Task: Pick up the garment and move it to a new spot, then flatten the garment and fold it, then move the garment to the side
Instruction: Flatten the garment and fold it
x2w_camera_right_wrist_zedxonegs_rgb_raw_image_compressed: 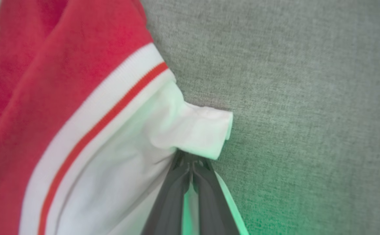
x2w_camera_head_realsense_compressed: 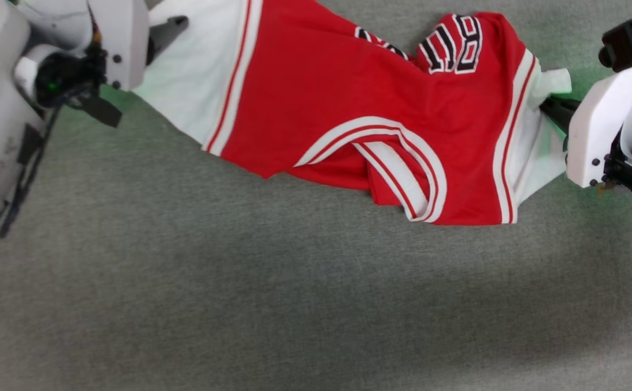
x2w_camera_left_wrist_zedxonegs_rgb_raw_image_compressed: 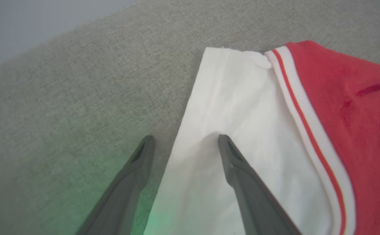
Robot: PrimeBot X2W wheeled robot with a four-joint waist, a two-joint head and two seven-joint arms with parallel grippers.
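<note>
Nearest the robot, the grey cloth-covered counter (x2w_camera_head_realsense_compressed: 294, 298) lies bare across the head view from 8 o'clock to 4 o'clock. Beyond it the garment (x2w_camera_head_realsense_compressed: 348, 108) stretches crosswise from 11 o'clock to 2 o'clock, red body in the middle and a white sleeve at each end. Its striped neckline (x2w_camera_head_realsense_compressed: 402, 168) faces the near edge, rumpled and partly folded over. At 3 o'clock the right pincer (x2w_camera_right_wrist_zedxonegs_rgb_raw_image_compressed: 190, 160) is closed tight on a small fold of the white sleeve (x2w_camera_right_wrist_zedxonegs_rgb_raw_image_compressed: 196, 130), with the fabric bunched just past the fingertips. At 10 o'clock the left pincer (x2w_camera_left_wrist_zedxonegs_rgb_raw_image_compressed: 186, 138) stands wide open astride the other sleeve's (x2w_camera_left_wrist_zedxonegs_rgb_raw_image_compressed: 242, 130) edge: one tip is above the white cloth, the other over the bare counter. Farthest off, at 1 o'clock, the black-and-white numerals (x2w_camera_head_realsense_compressed: 451, 43) sit on a raised wrinkle.
</note>
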